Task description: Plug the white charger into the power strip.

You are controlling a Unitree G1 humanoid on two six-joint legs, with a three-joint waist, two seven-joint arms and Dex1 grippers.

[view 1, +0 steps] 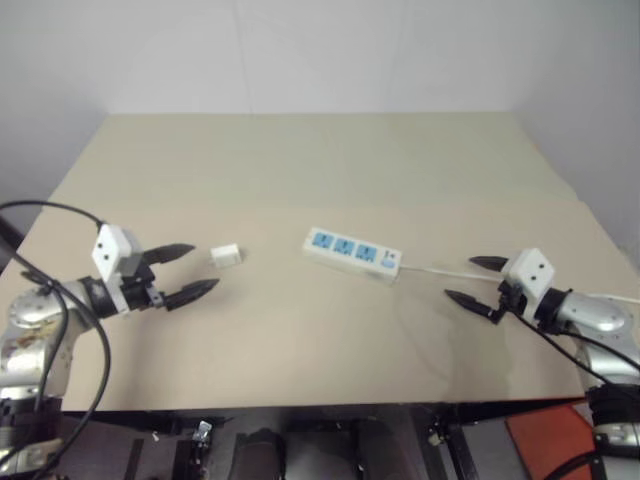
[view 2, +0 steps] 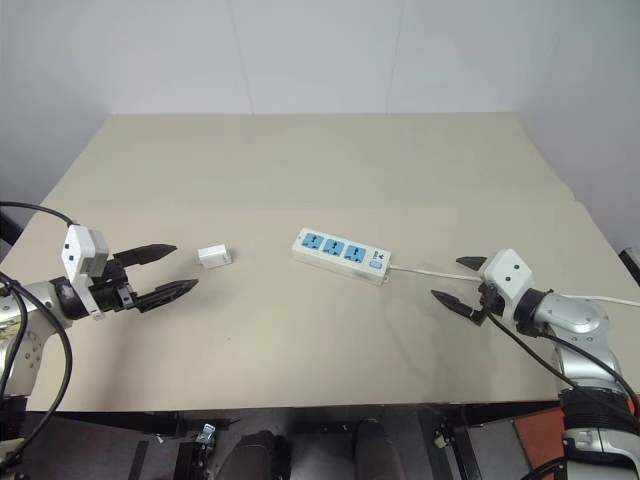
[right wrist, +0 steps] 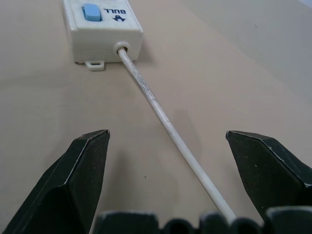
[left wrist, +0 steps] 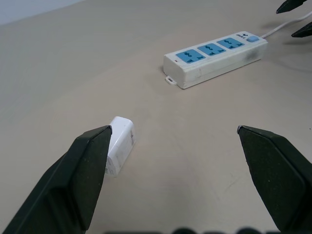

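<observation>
The white charger (view 1: 227,255) lies flat on the beige table, a short way ahead of my left gripper (view 1: 186,270), which is open and holds nothing. In the left wrist view the charger (left wrist: 120,145) sits beside one black finger (left wrist: 80,177). The power strip (view 1: 353,252), white with three blue sockets, lies mid-table, its switch end toward my right side. Its thin white cord (right wrist: 168,129) runs between the spread fingers of my open right gripper (view 1: 478,281), which hovers over it and grips nothing.
The beige table (view 1: 310,160) stretches back to a white wall, with wide bare surface behind the strip and between the grippers. A black cable (view 1: 70,300) loops by my left arm. The table's front edge (view 1: 300,405) lies just below both grippers.
</observation>
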